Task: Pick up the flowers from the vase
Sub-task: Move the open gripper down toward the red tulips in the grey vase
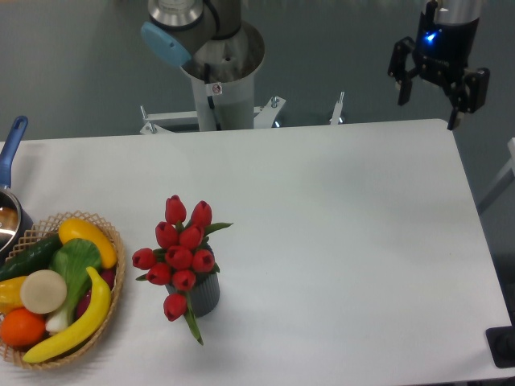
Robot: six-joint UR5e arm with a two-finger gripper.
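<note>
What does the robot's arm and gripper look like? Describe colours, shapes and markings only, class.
The arm is built of silver-grey metal cylinders, with a light blue round cap on one joint and a small red-and-white sticker on its base column. The gripper is black, with two angular linked fingers and a small glowing blue light on its body.

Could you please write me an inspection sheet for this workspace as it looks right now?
Surface: white table, bare across its middle and right.
Job's things: red tulips stand in the dark grey vase, front left of centre; one bud droops over the rim.
Clutter: wicker basket at the left edge holding a banana, an orange and vegetables; blue-handled pot partly cut off beyond it.
Grippers: gripper hangs above the far right corner, jaws open, holding nothing, far from the tulips.
Cables: nothing seen.
Surroundings: arm base behind the far edge; grey floor; dark object at the lower right, unclear.
</note>
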